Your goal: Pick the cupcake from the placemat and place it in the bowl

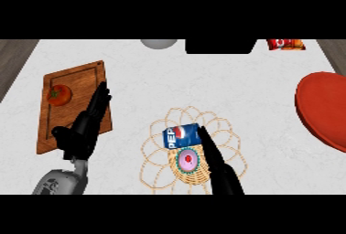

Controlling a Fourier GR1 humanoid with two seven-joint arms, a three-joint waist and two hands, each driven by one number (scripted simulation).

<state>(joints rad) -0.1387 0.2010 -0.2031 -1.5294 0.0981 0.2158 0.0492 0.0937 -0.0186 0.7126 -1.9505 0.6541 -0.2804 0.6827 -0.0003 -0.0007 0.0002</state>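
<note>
A pink-frosted cupcake [187,160] and a blue can [181,135] sat on my lacy woven placemat [154,153]. My right hand [218,165] lay beside them with straight fingers; my left hand [84,125] rested open over the wooden board [74,80].

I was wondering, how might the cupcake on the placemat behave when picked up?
The cupcake looks small, so probably light. Its pink frosted top likely smears if pinched there. With the blue can lying close beside it on the placemat, the right hand may nudge the can rolling.

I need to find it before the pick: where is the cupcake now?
In the head view the cupcake sits on the woven placemat, low and centre, just below the blue soda can and beside the right hand.
</note>
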